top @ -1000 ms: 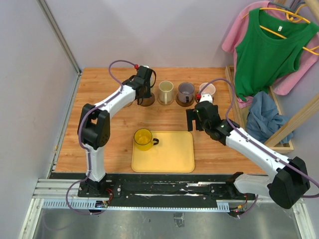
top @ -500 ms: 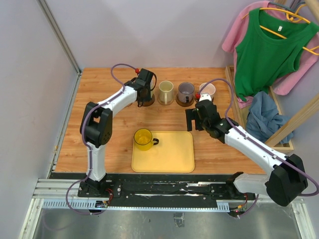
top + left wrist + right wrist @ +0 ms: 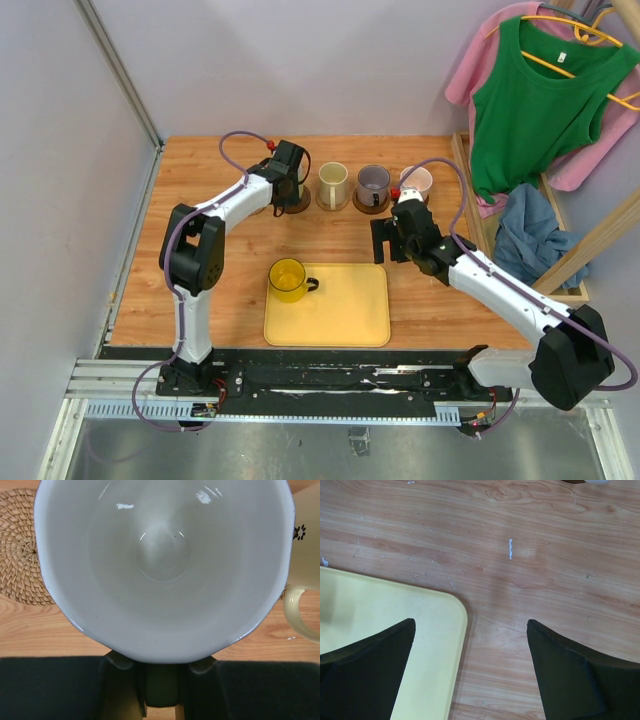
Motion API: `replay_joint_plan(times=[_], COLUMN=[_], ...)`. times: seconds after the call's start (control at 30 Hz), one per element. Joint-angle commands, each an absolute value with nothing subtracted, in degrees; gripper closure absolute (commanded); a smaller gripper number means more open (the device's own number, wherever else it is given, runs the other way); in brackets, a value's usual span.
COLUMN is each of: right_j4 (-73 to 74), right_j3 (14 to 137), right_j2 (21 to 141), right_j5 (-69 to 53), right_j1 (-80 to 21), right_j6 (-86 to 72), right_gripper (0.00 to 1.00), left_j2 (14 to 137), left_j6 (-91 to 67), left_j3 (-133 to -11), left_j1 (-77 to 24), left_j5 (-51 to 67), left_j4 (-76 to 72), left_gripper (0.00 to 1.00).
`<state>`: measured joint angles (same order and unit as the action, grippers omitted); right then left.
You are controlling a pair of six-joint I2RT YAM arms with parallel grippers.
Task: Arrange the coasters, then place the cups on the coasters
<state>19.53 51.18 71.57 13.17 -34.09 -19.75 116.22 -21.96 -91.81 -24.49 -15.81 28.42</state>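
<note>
Over the wooden table [image 3: 330,235] the cream-white cup [image 3: 160,565] is upright — mouth up.

Yellow tray [image 3: 345,310] on wooden table [image 3: 330,235], green top [image 3: 540,100], blue cloth [image 3: 525,235]

The cream-white mug [image 3: 165,565] is cut off at the top of the left wrist view, and the woven coaster [image 3: 20,555] and pale cream-green mug [image 3: 307,565] are cropped at its sides. From above, the cream-white mug is largely hidden by the left gripper [image 3: 290,195].
</note>
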Motion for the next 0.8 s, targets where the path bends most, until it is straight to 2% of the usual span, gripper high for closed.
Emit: replay_joint_plan(times=[0.0, 0.67, 0.77], right_j4=[19.06, 18.90, 18.89], right_j3=[52.72, 53.02, 53.00], right_j2=[71.92, 73.10, 73.40], right_j5=[12.26, 10.64, 10.33], right_j1=[-33.31, -33.21, -33.09], right_j6=[-20.62, -20.82, -20.74], right_gripper=[0.06, 0.05, 0.05], left_j2=[115.87, 117.59, 117.69], left_j6=[-22.38, -22.62, -22.76], left_j3=[-92.24, -92.67, -92.40], left_j1=[-24.17, -24.19, -24.15], left_j5=[-16.44, -15.97, -16.17], left_j4=[23.58, 23.51, 23.73], left_gripper=[1.00, 0.99, 0.91])
